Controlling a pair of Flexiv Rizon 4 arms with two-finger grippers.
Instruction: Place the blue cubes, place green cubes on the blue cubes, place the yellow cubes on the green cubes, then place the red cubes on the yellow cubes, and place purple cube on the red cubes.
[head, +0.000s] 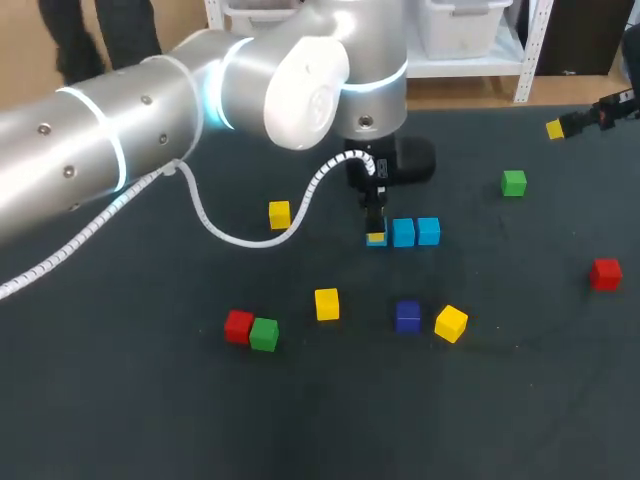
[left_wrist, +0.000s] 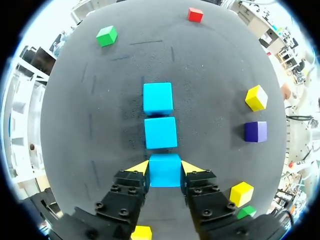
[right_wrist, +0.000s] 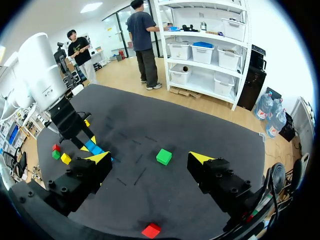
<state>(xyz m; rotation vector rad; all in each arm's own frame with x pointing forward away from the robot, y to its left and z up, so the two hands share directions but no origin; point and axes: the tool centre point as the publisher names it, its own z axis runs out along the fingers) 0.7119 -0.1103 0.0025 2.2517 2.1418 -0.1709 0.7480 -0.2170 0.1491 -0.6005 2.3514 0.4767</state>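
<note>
left gripper (left_wrist: 165, 167) | closed on near blue cube (left_wrist: 165, 176) | middle blue cube (left_wrist: 160, 132), far blue cube (left_wrist: 157, 98) in row ahead

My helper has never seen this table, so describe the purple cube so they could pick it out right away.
On the dark table, find the row of blue cubes in the middle. In the head view, just nearer the front edge sits the purple cube, between a straight yellow cube and a tilted yellow cube. It is the only purple one.
</note>
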